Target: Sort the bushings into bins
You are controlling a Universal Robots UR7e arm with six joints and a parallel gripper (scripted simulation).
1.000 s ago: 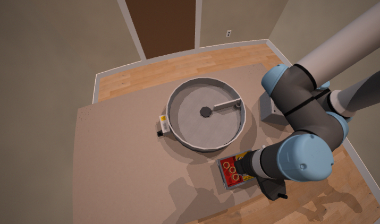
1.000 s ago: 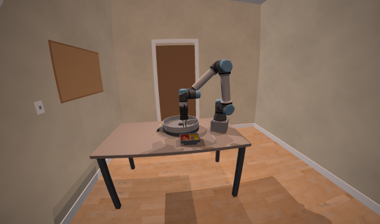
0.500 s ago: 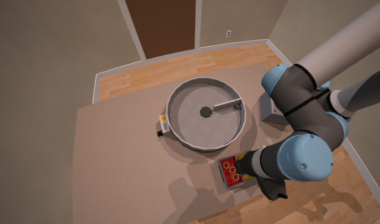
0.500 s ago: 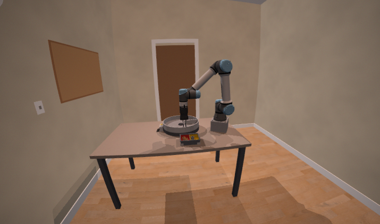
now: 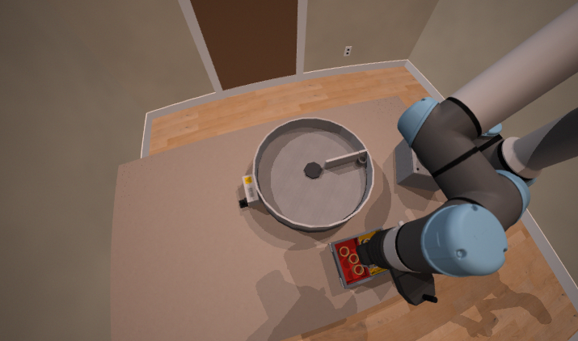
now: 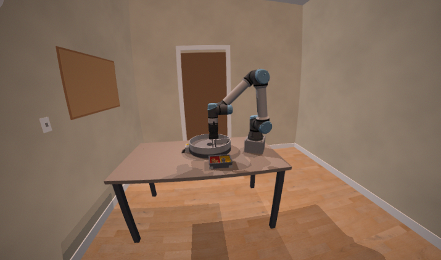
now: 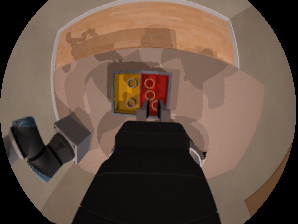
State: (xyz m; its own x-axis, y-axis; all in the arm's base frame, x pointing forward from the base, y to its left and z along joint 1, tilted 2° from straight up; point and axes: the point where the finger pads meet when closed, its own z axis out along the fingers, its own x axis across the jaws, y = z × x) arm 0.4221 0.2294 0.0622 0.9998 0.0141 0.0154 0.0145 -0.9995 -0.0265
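Bronze bushings (image 5: 344,247) (image 6: 214,160) (image 7: 149,79) stand axes upright, open ends up, in the red bin (image 5: 346,273) (image 6: 218,158) (image 7: 161,85), jaws parted

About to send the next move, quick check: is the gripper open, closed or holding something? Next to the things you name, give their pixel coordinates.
Gripper (image 5: 360,256) (image 6: 214,144) (image 7: 153,105): partly open, fingers apart, no bushing held between them.

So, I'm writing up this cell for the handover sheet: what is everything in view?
Turntable: one, grey, on table
Loose bushing: one, grey, turntable, beside the bar
Red bin: one, three bronze bushings
Yellow bin: one, two steel bushings
Labelled box: one, whitish, turntable's side
Table: one, beige top, wooden floor
Door: one, brown, wall
Board: one, tan, wall
Switch, outlet: one each, white, walls
Arm: one, grey and blue, on grey block
Pincer: one, dark, open, above bins
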